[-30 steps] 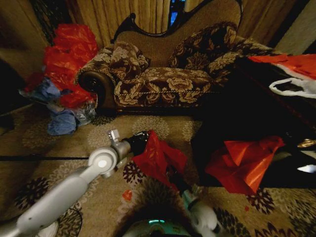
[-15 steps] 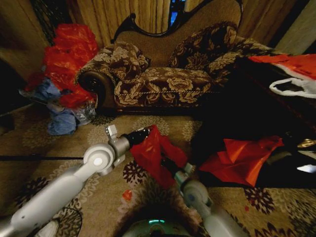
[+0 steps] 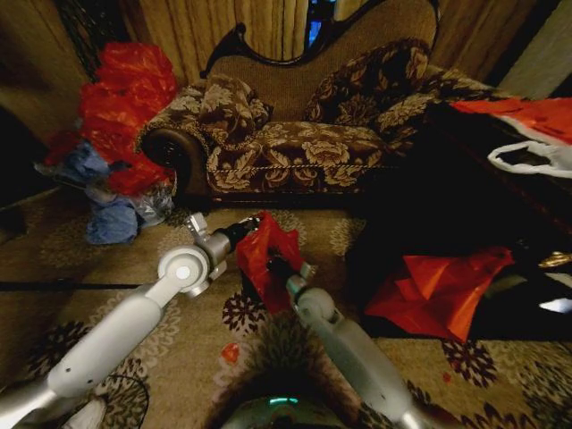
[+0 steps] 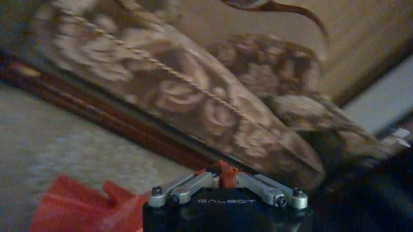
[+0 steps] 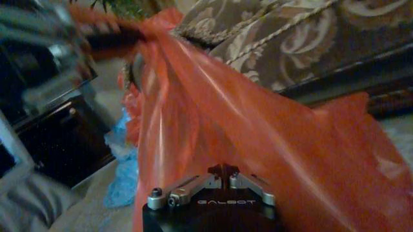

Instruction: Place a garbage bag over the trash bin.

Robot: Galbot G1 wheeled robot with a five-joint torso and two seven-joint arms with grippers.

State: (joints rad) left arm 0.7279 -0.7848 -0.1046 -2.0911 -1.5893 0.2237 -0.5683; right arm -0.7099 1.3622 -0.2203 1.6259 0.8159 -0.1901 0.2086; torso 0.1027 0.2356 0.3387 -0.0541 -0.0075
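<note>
Head view: the garbage bag (image 3: 264, 261) hangs in front of the sofa (image 3: 295, 134), above the dark trash bin on the carpet. Left gripper (image 3: 248, 232) pinches its upper edge; right gripper (image 3: 275, 265) is clamped on its lower part, both close together.

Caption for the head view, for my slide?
Both grippers, left and right, hold the red garbage bag above the carpet before the floral sofa.

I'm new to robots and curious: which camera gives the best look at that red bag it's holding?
The head view: the garbage bag hangs whole between the left gripper and right gripper. The right wrist view sees it very close, a red sheet; the left wrist view catches a corner.
</note>
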